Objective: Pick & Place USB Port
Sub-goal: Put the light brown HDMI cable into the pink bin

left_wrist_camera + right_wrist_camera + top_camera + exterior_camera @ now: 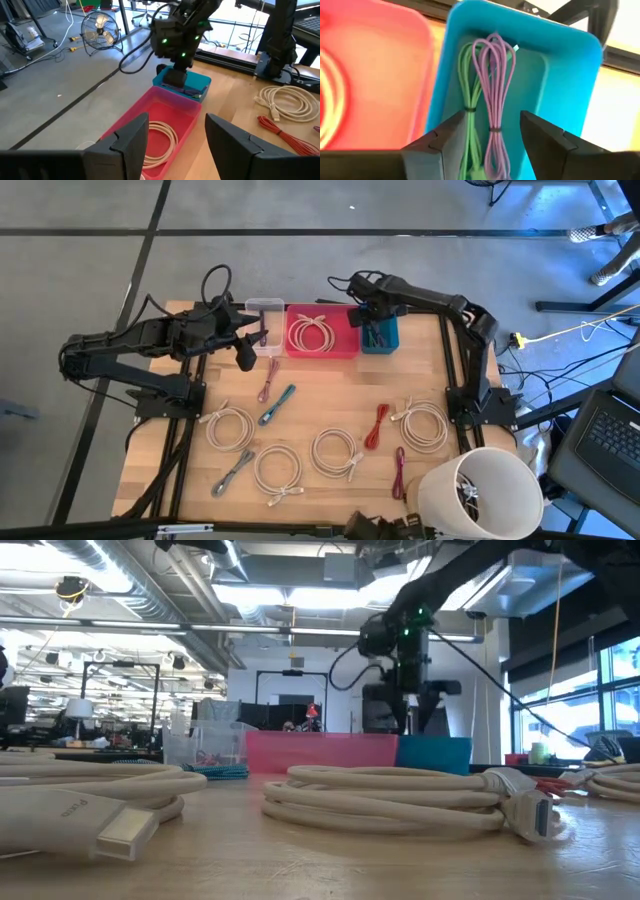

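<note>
- The left gripper (243, 348) hangs over the far-left part of the wooden table (330, 395), just left of a clear bin (264, 310); its fingers stand apart with nothing between them.
- On the near half of the table lie loose cables — a teal cable (277, 404), a grey cable (233, 471) and several white coiled cables (277, 469).
- In the middle of the far edge sits the pink bin (322, 332), holding one white coiled cable (312, 332).
- Just right of it, touching, is the blue bin (520, 60). Inside lie two small bundled cables side by side: a green cable (466, 85) and a purple cable (493, 75), each looped lengthwise and cinched with a dark tie.
- The right gripper (373, 330) is poised directly over the blue bin, jaws spread — empty, with the purple cable showing in the gap between them.
- Further right on the table lie a red cable (376, 425) and another white coil.
- The cables' plug ends are hidden below the right gripper's fingers (442, 142) in the wrist view, so the connector type cannot be made out.
- A white bucket (482, 490) at the near-right corner is cut off by the frame.
</note>
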